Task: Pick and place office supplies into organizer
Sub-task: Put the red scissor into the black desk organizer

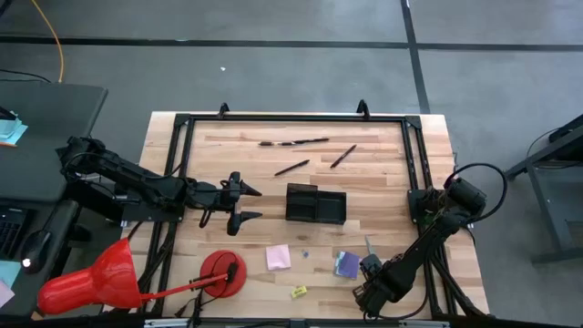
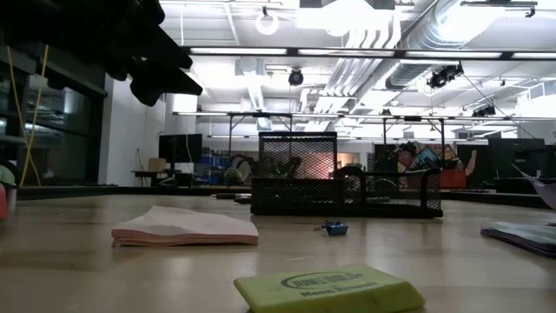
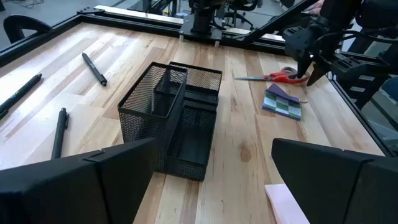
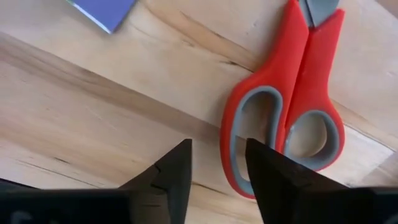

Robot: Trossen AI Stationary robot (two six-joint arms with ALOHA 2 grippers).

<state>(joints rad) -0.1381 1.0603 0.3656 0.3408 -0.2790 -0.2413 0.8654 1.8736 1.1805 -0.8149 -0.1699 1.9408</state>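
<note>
Through the right wrist camera I see my right gripper [image 4: 217, 163] low over the wooden desk [image 4: 81, 112], its two dark fingers [image 4: 171, 168] standing a narrow gap apart with wood and the outer rim of one scissor loop between them. The red-handled scissors [image 4: 292, 93] lie flat just beside one fingertip, blades closed, grey-lined loops nearest me; whether that finger touches the handle I cannot tell. A corner of the purple pad [image 4: 102, 11] shows farther off.

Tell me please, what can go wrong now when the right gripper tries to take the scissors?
1. The right gripper sits at the edge of one handle loop of the scissors, not over it; its fingers may close beside the handle and push it away.
2. The scissors lie flat on the table, so the fingertips could scrape the wood.
</note>
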